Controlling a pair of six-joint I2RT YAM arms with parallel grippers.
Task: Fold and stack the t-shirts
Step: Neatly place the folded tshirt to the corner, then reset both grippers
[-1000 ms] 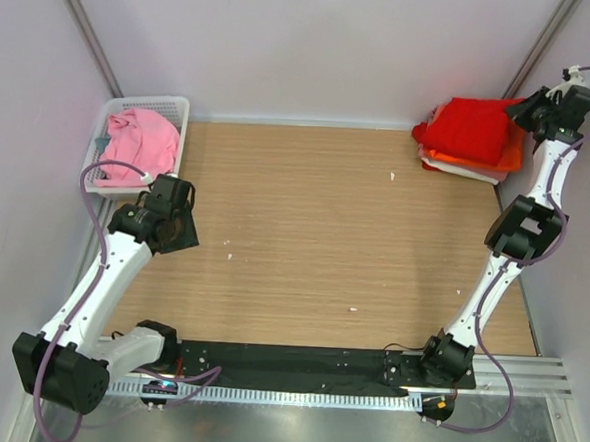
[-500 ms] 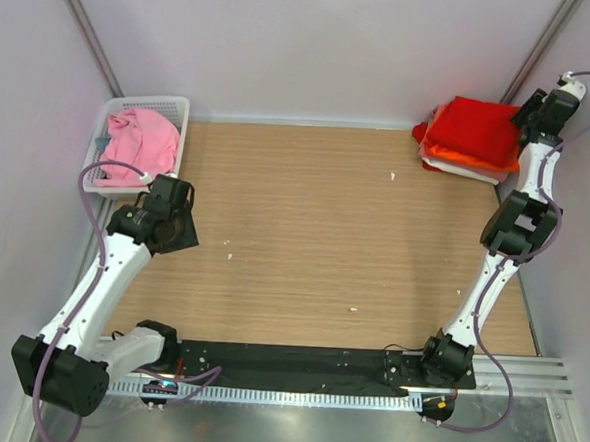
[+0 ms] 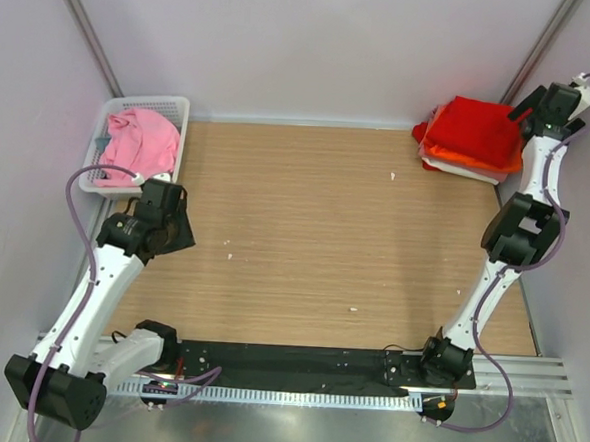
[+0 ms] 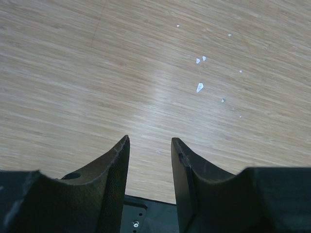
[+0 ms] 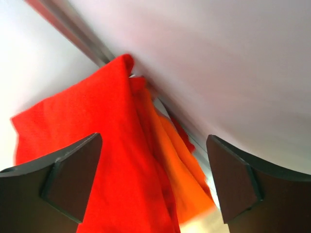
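Observation:
A folded stack of t-shirts lies in the far right corner, with the red t-shirt (image 3: 476, 127) on top, an orange one (image 3: 467, 158) under it and a white one (image 3: 456, 171) at the bottom. My right gripper (image 3: 531, 103) hovers over the stack's right edge. In the right wrist view it (image 5: 153, 138) is wide open above the red t-shirt (image 5: 97, 145) and the orange t-shirt (image 5: 184, 179), holding nothing. A crumpled pink t-shirt (image 3: 138, 141) fills the basket (image 3: 177, 106). My left gripper (image 3: 171, 230) (image 4: 150, 139) hangs partly open over bare wood, empty.
The white mesh basket stands at the far left corner against the wall. Purple-grey walls close in the table (image 3: 325, 223) on three sides. Small white specks (image 4: 199, 87) lie on the wood. A black base rail (image 3: 296, 363) runs along the near edge.
My right gripper has opened wide, let go of the red t-shirt and pulled slightly away from the stack. The left arm has risen a little.

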